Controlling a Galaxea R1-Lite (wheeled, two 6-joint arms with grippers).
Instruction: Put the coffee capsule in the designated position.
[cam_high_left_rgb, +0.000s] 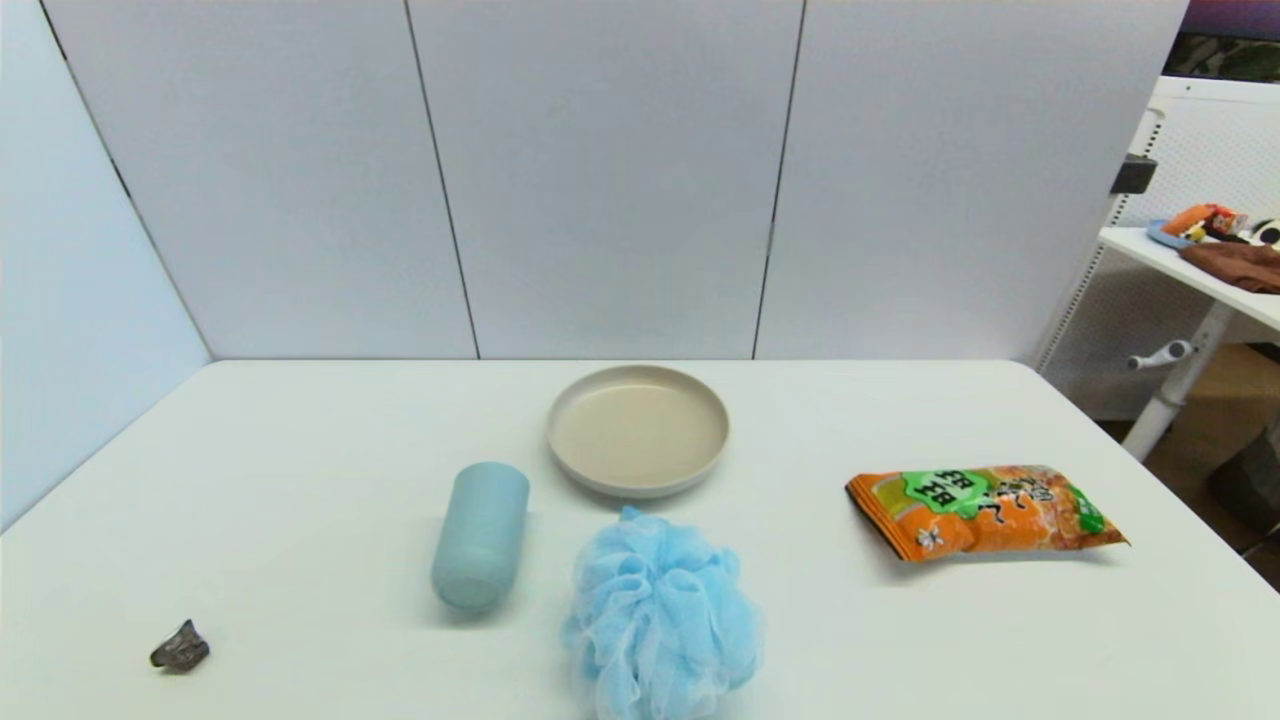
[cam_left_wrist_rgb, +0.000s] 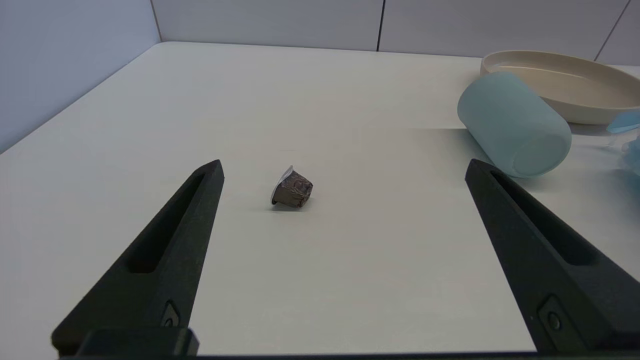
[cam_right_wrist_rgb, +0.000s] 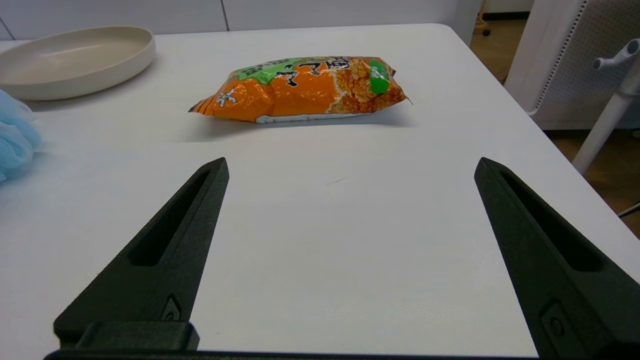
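Left gripper: spread wide, holding nothing, low over the desk.
Coffee capsule: on its side just ahead, between the fingers' lines, untouched.
Pale blue cup: tipped over, farther ahead, off to one side.
Right gripper: wide apart, empty, snack bag ahead.

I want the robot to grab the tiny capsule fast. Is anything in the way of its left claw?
No, nothing visible is. The coffee capsule lies alone on bare table ahead of the open left gripper. The blue cup lies off to one side.
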